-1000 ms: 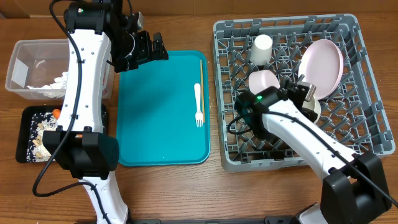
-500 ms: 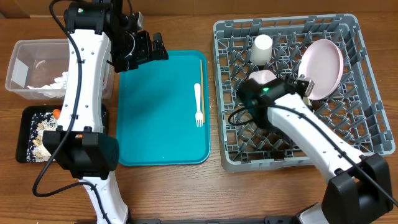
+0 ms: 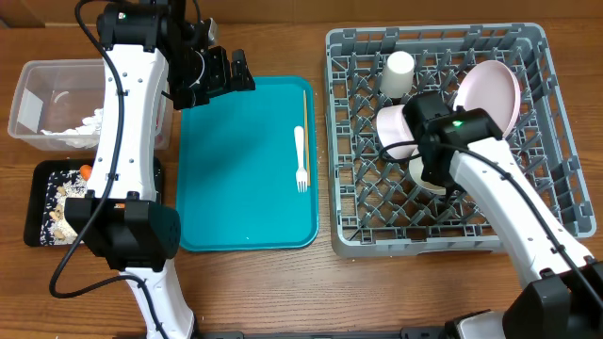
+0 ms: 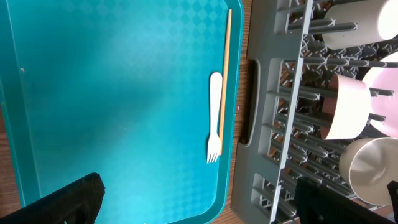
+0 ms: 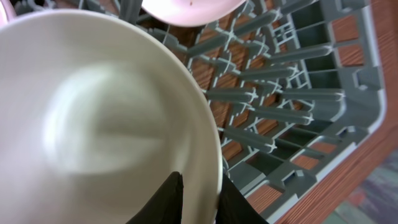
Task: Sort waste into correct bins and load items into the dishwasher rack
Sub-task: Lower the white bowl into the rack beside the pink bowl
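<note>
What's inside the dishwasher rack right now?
White cup, pink plate propped up, pale pink bowl, and a white bowl partly covered by the right arm. The rack floor under that arm is hidden.

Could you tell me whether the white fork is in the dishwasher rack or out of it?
Out: the white fork lies flat on the teal tray, beside the chopstick, outside the rack.

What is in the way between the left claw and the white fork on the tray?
Nothing that I can see. The left claw hangs open near the teal tray's far left corner, and only bare tray lies between it and the fork. The chopstick lies on the fork's other side, not in between.
</note>
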Available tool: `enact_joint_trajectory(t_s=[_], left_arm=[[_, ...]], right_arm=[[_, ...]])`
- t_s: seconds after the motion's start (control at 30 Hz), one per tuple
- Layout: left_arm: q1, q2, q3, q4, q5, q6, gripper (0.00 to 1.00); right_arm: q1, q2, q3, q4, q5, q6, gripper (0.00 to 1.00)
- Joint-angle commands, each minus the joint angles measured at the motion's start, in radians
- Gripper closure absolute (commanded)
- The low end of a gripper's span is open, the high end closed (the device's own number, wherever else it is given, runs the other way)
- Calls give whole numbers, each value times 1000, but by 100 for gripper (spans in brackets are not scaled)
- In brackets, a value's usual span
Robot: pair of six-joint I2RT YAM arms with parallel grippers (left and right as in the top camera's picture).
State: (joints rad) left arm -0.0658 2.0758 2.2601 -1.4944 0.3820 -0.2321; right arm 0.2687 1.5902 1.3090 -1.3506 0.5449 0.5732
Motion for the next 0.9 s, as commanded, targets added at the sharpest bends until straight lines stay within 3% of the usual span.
enact_joint_trajectory(t_s=[0.0,0.37,0.47,0.7,0.87], left_arm=[[-6,-32,22,3,0,8,0],[-6,-32,22,3,-1,8,0],[-6,-32,22,3,-1,8,0],[-6,-32,22,3,0,8,0],[-6,-32,22,3,0,8,0]], right_arm=[[-36,-12,15,14,-132,-58,80],[-98,-23,18,41,-173,-112,75],[-111,-24,25,41,-172,-133,65],[-164,-24,64,37,-175,-133,59],[-241,-24,66,49,-298,-162,57]])
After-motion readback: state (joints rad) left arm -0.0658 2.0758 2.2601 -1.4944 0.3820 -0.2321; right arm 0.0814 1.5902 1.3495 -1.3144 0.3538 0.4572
